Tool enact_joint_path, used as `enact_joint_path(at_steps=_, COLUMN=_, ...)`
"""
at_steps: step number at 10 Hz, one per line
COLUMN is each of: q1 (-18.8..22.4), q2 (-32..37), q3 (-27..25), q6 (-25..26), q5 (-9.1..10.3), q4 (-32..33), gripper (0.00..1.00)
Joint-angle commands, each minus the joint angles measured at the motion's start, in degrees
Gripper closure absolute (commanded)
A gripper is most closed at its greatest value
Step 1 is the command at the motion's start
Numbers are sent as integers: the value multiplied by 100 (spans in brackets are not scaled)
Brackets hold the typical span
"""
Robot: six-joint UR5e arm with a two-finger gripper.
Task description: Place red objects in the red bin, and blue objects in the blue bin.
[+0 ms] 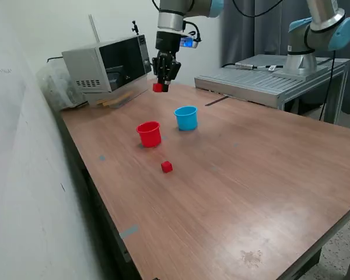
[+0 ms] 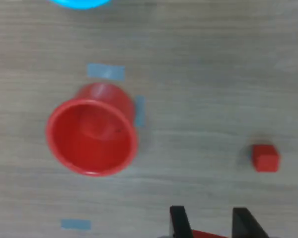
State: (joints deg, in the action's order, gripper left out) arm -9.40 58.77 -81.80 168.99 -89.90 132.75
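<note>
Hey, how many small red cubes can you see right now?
2. One red cube is held in the gripper above the table, behind the red cup. The other red cube lies on the table in front of that cup. Cup contents may be hidden.

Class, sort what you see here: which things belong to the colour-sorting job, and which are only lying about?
Job: gripper holding a red cube; second red cube on the table; red cup; blue cup.
Lying about: microwave; blue tape marks.
</note>
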Motion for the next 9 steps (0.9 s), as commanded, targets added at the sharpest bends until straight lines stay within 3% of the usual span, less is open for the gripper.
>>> enact_joint_path(at_steps=1, q1=-299, q2=-471, q3=375, q6=-6, q5=-2, q4=-3, gripper=100)
enact_joint_path(at_steps=9, q1=-650, q2=-1113, q3=489, q6=-15, q5=-10, q4=58, gripper=100)
